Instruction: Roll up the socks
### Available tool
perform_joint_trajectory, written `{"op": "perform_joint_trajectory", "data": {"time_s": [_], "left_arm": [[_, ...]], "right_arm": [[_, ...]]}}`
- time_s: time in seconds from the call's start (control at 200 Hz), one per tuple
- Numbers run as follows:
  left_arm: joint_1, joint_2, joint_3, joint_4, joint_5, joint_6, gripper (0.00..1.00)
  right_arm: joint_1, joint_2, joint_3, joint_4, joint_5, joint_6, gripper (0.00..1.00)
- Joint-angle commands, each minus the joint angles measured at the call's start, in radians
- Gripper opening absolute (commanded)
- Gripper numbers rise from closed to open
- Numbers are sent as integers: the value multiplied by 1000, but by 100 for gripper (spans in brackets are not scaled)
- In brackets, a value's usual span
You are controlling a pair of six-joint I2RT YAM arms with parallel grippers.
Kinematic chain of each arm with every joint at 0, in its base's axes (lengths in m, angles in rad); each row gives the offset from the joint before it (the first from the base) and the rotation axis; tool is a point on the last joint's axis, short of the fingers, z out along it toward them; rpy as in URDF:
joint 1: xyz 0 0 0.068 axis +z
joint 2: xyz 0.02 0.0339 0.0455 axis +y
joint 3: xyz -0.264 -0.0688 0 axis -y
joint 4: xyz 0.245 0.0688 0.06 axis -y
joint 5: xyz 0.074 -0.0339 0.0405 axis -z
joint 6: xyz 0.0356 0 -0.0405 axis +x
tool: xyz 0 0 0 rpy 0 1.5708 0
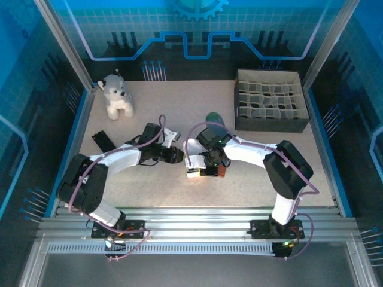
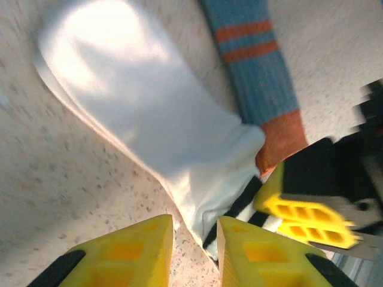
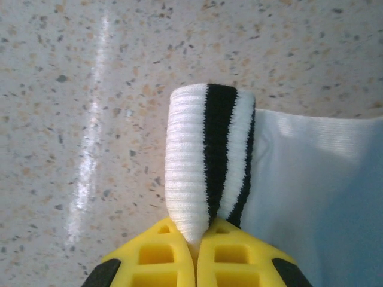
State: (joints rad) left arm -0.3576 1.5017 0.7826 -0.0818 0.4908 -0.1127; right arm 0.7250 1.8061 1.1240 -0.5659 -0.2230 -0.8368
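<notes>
Yellow right gripper (image 3: 195, 246), bottom centre, is closed tight on the striped cuff of the white sock (image 3: 203, 167); left gripper (image 2: 195, 248) has jaws slightly apart, the cuff edge just above their gap.

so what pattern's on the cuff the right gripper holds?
The cuff is white ribbed with black stripes; clearest in right wrist view.

white sock (image 3: 311, 179): runs off the right + bottom edge, right wrist cam;
teal sock (image 2: 257, 66): far end cut by top edge, left wrist cam
</notes>
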Motion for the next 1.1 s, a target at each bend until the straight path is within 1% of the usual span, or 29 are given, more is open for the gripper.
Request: {"op": "perform_joint_trajectory", "data": {"time_s": [0.0, 0.045, 0.08, 0.155, 0.215, 0.275, 0.355, 0.455, 0.51, 0.585, 0.685, 0.83, 0.961, 1.021, 1.096], "left_arm": [[32, -130, -53, 61, 0, 115, 26], [45, -184, -96, 129, 28, 142, 26], [46, -222, -130, 178, 39, 165, 29], [46, -285, -190, 265, 67, 248, 31], [43, -305, -220, 314, 73, 253, 32], [34, -304, -228, 325, 82, 249, 33], [-13, -305, -228, 310, 66, 286, 33], [-89, -299, -246, 339, 39, 352, 34], [-134, -296, -267, 375, 16, 402, 34], [-185, -281, -312, 465, -32, 455, 36], [-202, -234, -324, 510, -55, 456, 36], [-229, -152, -346, 603, -60, 438, 36], [-237, -82, -394, 762, -73, 393, 36], [-237, -46, -405, 815, -57, 379, 37], [-240, -4, -398, 827, -39, 371, 37]], "right_arm": [[-17, 38, 26, -110, -81, 41, 0], [-26, 45, 36, -122, -93, 43, 0], [-32, 48, 43, -129, -101, 44, 0], [-46, 57, 61, -147, -119, 58, 0], [-54, 73, 90, -174, -138, 79, 0], [-63, 92, 115, -199, -151, 96, 0], [-73, 113, 138, -227, -169, 107, 0], [-87, 129, 157, -257, -196, 115, 0], [-95, 132, 163, -268, -213, 115, 0], [-111, 131, 167, -281, -240, 109, 0], [-131, 127, 165, -291, -272, 93, 0], [-148, 141, 174, -310, -295, 79, 0], [-156, 149, 171, -312, -303, 70, 0], [-160, 149, 165, -306, -305, 70, 0], [-164, 147, 159, -300, -305, 65, 0]]}}
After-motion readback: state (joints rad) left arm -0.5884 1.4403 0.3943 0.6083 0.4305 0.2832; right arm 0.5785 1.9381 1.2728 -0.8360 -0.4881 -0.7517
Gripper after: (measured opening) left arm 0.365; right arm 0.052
